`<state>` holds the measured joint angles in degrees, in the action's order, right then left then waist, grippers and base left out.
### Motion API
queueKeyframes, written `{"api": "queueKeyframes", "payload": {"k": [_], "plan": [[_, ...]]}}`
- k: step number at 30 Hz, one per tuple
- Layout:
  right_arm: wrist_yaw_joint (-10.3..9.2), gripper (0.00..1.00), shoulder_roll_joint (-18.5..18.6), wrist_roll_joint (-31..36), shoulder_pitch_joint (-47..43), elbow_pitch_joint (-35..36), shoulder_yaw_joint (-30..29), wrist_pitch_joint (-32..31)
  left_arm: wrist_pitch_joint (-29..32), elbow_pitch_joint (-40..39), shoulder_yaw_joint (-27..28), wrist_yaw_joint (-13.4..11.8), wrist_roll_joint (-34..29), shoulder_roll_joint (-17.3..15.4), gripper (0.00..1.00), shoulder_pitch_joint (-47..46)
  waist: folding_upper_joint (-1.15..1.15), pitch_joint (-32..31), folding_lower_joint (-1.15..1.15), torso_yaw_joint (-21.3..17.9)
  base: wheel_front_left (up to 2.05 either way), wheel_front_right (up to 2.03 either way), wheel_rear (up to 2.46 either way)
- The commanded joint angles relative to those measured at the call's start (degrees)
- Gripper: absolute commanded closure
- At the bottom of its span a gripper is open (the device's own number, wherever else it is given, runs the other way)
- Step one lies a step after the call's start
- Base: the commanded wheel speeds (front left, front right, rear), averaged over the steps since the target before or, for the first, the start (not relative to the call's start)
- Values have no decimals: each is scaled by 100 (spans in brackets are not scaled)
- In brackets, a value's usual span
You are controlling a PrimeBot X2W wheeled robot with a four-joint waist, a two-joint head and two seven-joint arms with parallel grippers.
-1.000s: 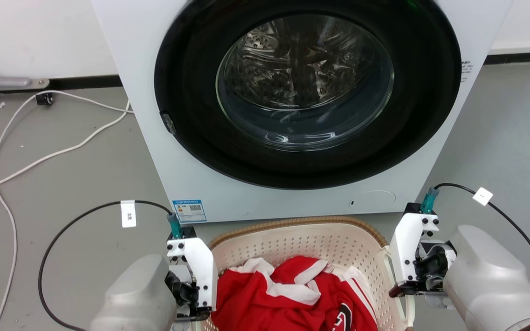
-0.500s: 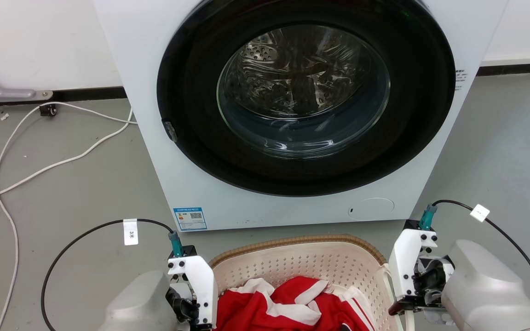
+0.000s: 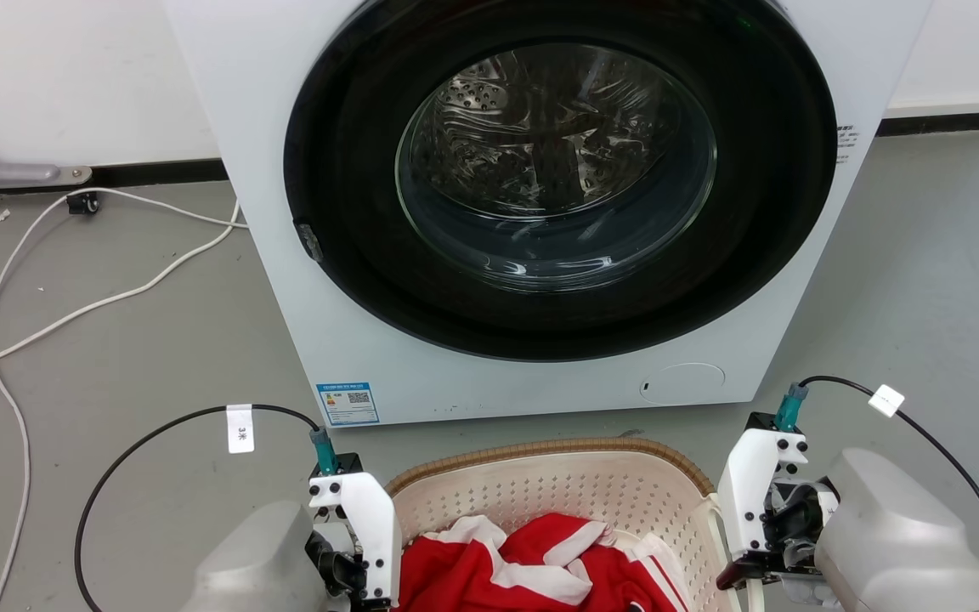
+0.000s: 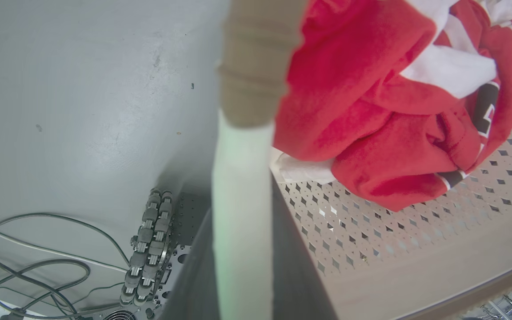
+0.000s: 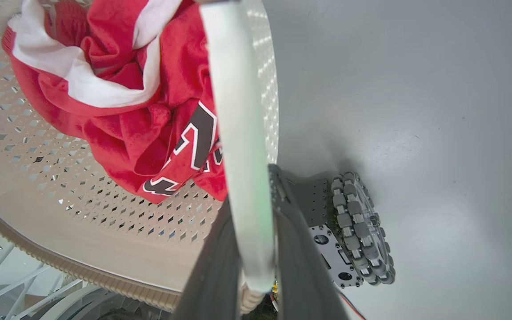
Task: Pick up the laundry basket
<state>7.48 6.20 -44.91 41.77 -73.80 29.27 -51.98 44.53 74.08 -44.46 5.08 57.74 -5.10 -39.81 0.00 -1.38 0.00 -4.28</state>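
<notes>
The laundry basket point(image 3: 540, 450), cream with small holes and a tan woven-look rim, sits at the bottom of the head view and holds a red and white garment point(image 3: 532, 574). My left gripper point(image 3: 358, 582) is at its left side and my right gripper point(image 3: 744, 574) at its right side. In the left wrist view the white side handle point(image 4: 240, 155) runs between the dark fingers of my left gripper point(image 4: 240, 200), which are shut on it. The right wrist view shows the other white handle point(image 5: 238, 111) clamped in my right gripper point(image 5: 251, 186).
A white front-loading washing machine point(image 3: 285, 255) with its dark round door closed stands just beyond the basket. White cables point(image 3: 116, 297) trail over the grey floor at the left. My base's roller wheels point(image 5: 358, 226) lie below the basket's right side.
The head picture has shifted. The basket and both grippers now lie lower in it, and a strip of floor shows between the rim and the washer's base. Both grips are unchanged.
</notes>
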Motion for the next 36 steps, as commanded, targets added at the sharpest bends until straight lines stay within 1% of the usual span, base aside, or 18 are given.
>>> {"api": "queueKeyframes", "payload": {"k": [1,36], "plan": [[2,100,-76,-58,-33,28,-29,16,15,-43,-9,65,54,96,100,-41,0,2,0,3,0,0,0],[2,100,-71,-98,80,15,32,58,-39,-47,-56,83,126,133,100,-103,0,60,0,-8,0,0,0]]}}
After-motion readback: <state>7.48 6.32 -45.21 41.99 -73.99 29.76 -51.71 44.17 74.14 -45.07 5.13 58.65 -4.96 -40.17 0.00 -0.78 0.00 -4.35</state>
